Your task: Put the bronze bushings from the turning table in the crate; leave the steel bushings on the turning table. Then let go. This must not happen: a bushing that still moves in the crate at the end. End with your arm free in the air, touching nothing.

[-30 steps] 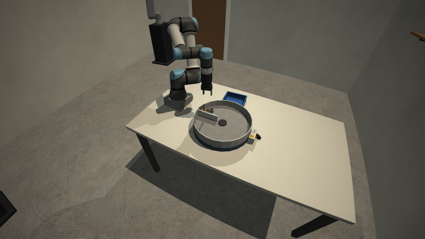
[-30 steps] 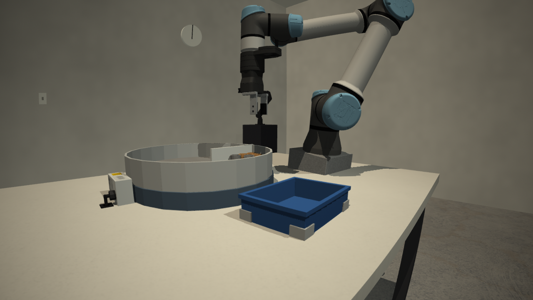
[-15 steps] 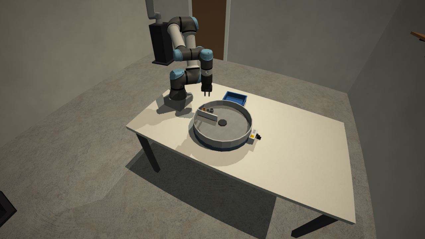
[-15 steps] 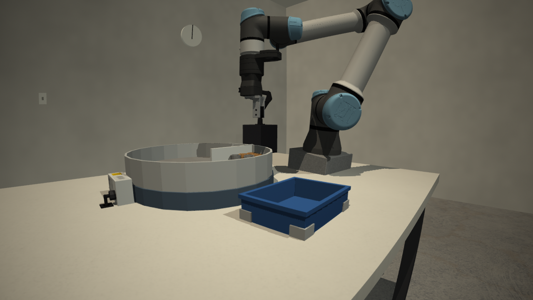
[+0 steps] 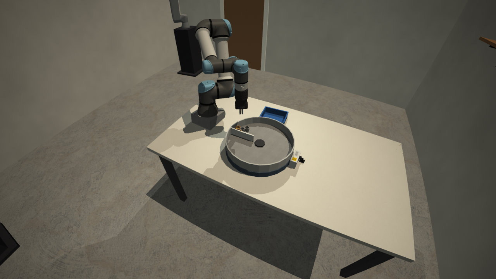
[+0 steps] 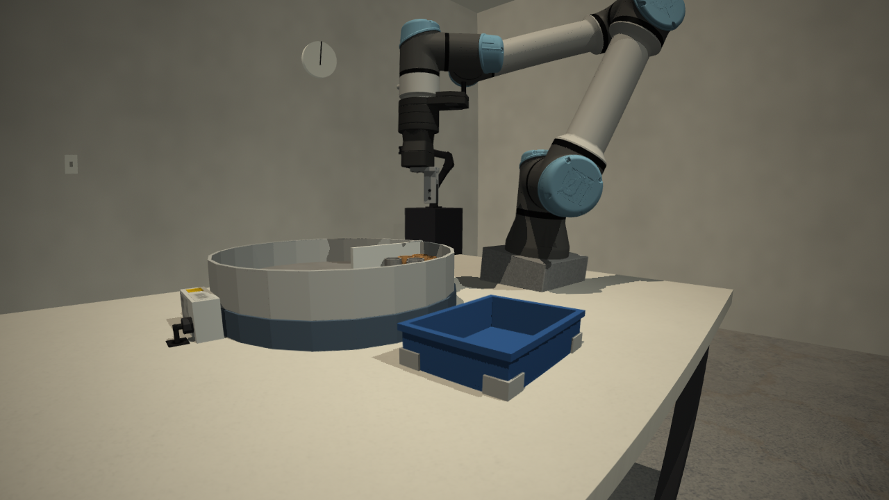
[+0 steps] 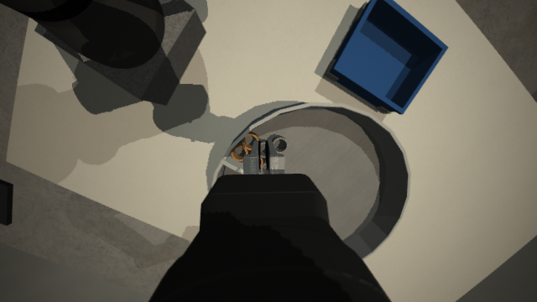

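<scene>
Overhead, we hold our claw (image 5: 241,111) (image 6: 430,197) (image 7: 263,149) above the turning table (image 5: 260,169) (image 6: 310,292) (image 7: 408,168), its fingers only narrowly apart, with nothing between them. Below, the bronze bushings (image 5: 238,127) (image 6: 422,256) (image 7: 237,159) crowd the corner where a white fence (image 5: 241,134) (image 6: 373,255) (image 7: 232,165) meets the wall, close beside the steel bushings (image 5: 246,128) (image 6: 392,262) (image 7: 285,144). No bushing shows in the blue crate (image 5: 274,109) (image 6: 453,360) (image 7: 425,77), which stands near the table's rim on the counter (image 5: 347,173) (image 6: 248,422) (image 7: 461,126).

We judge this to be the approach to a first pick. We should centre over one bronze ring, match any drift of the table, turn the fingers to slot between neighbours and descend straight, widening only as much as the crowd allows. (Steel sits close enough to be pinched by mistake.) After a firm squeeze we should lift clear of wall and fence, then release low in the crate so the ring cannot roll.

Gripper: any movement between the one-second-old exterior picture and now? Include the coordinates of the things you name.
Yes: downward. The gripper's fingertips (image 5: 241,111) (image 6: 430,201) now hang closer above the rim of the turning table (image 5: 260,168) (image 6: 329,289) (image 7: 409,172) in the exterior view.
</scene>
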Robot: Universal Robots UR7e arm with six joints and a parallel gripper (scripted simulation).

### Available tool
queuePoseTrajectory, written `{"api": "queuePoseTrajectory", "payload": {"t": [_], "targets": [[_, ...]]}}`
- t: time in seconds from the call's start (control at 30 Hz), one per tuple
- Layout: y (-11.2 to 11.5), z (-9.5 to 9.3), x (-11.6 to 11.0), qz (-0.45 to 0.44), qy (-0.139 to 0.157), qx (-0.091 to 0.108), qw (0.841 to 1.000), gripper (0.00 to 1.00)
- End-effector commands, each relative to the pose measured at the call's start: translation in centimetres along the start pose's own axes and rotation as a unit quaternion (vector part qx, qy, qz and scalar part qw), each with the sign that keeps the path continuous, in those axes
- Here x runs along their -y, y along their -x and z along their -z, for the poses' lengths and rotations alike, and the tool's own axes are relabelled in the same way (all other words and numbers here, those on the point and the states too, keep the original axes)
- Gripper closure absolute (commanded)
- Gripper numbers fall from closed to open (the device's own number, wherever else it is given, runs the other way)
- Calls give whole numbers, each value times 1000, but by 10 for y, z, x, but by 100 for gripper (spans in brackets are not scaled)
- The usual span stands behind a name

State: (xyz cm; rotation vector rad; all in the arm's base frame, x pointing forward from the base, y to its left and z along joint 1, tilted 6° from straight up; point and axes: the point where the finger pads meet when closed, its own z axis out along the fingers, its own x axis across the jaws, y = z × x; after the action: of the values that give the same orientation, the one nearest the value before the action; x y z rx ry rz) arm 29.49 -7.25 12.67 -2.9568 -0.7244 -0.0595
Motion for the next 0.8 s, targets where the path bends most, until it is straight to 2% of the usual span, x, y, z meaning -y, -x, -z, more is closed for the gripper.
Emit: {"api": "queuePoseTrajectory", "payload": {"t": [0.0, 0.4, 0.57, 0.77], "targets": [[4, -14, -1, 87, -1, -1, 996, 73], [4, -14, -1, 87, -1, -1, 996, 73], [9, -33, -3, 199, -1, -1, 980, 73], [9, -33, -3, 199, -1, -1, 980, 73]]}}
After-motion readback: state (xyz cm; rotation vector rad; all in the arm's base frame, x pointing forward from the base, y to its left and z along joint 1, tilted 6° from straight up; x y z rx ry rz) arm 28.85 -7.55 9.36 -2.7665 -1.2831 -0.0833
